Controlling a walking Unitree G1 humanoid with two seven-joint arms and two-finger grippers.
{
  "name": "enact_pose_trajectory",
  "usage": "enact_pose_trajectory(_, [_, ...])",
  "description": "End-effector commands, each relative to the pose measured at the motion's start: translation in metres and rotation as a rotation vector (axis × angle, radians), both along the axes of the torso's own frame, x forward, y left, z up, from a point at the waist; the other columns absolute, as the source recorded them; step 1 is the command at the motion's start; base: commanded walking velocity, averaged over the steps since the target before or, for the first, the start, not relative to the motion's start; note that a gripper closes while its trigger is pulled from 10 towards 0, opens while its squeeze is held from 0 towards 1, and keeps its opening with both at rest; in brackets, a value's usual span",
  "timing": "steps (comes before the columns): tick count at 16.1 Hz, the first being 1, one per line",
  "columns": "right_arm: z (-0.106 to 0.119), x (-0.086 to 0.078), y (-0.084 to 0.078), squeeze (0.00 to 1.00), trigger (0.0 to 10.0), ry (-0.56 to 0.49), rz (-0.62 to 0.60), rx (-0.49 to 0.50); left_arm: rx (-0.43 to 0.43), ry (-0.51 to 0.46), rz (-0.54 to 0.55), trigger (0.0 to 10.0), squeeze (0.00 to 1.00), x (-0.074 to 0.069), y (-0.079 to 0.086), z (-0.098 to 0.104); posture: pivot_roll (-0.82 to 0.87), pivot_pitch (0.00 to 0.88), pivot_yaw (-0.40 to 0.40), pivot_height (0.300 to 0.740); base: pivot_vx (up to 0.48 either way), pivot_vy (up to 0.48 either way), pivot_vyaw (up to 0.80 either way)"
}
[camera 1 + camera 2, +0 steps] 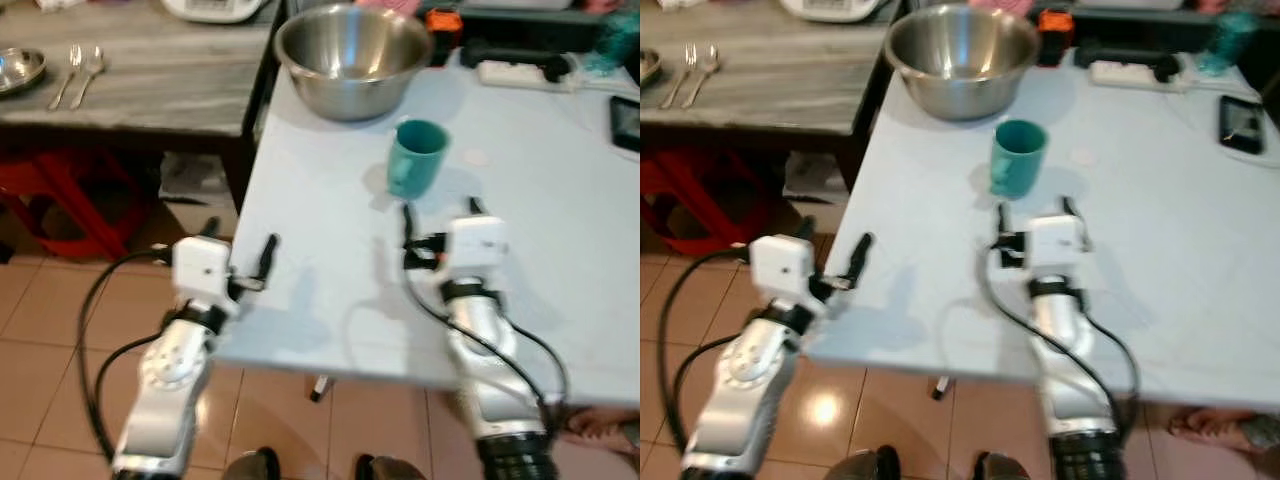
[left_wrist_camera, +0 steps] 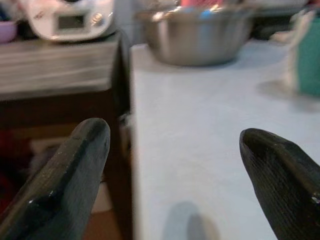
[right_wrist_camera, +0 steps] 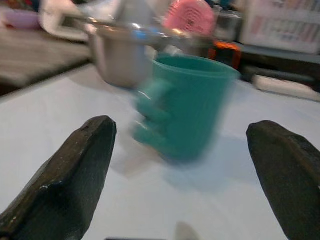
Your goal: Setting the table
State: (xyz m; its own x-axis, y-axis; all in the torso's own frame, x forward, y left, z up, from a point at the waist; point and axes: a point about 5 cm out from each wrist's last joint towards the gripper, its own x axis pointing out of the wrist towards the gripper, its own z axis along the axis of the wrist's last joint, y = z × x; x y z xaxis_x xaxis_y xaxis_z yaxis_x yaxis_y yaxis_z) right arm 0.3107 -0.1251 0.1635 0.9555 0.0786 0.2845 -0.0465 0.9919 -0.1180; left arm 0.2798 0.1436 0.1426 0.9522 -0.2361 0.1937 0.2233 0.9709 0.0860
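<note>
A teal mug [image 1: 415,155] stands upright on the light blue table [image 1: 330,300], handle turned toward my left. My right gripper [image 1: 439,210] hovers low over the table just short of the mug, open, and the mug [image 3: 187,105] sits ahead between its two fingers without touching them. A large steel bowl [image 1: 352,58] stands behind the mug near the table's far left corner. My left gripper [image 1: 240,233] is open and holds nothing at the table's left edge. A fork [image 1: 68,72], a spoon [image 1: 90,68] and a small steel dish [image 1: 20,68] lie on the grey side table [image 1: 160,90].
A white power strip [image 1: 520,72] and a dark phone [image 1: 627,120] lie at the table's far right. A white appliance [image 2: 70,20] sits on the side table, with a red stool [image 1: 70,200] beneath. A person's foot [image 1: 600,425] shows on the tiled floor, bottom right.
</note>
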Motion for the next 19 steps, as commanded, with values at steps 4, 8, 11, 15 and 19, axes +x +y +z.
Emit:
enact_pose_trajectory(4, [0.005, 0.003, -0.001, 0.00, 10.0, -0.007, -0.003, 0.029, -0.004, 0.010, -0.165, 10.0, 0.00, -0.008, -0.016, -0.001, -0.08, 0.250, 0.014, 0.740, 0.000, 0.000, 0.00])
enact_pose_trajectory(8, [0.005, 0.006, 0.002, 0.00, 10.0, 0.013, -0.004, 0.061, 0.047, -0.020, -0.236, 10.0, 0.00, -0.017, -0.020, 0.003, -0.07, 0.272, 0.020, 0.740, 0.000, 0.000, 0.00])
enact_pose_trajectory(11, [0.003, 0.006, 0.009, 0.00, 10.0, 0.042, -0.013, 0.053, 0.048, -0.010, -0.243, 10.0, 0.00, -0.023, -0.017, 0.002, -0.06, 0.295, 0.024, 0.740, 0.000, 0.000, 0.00])
enact_pose_trajectory(15, [0.004, 0.012, 0.009, 0.00, 10.0, 0.040, -0.059, 0.026, 0.058, -0.002, -0.262, 10.0, 0.00, -0.029, -0.015, 0.002, -0.05, 0.319, 0.036, 0.740, 0.000, 0.000, 0.00])
enact_pose_trajectory(19, [0.013, 0.019, 0.014, 0.00, 10.0, 0.015, -0.047, 0.032, 0.068, 0.005, -0.259, 10.0, 0.00, -0.031, -0.011, 0.003, -0.04, 0.331, 0.036, 0.740, 0.000, 0.000, 0.00])
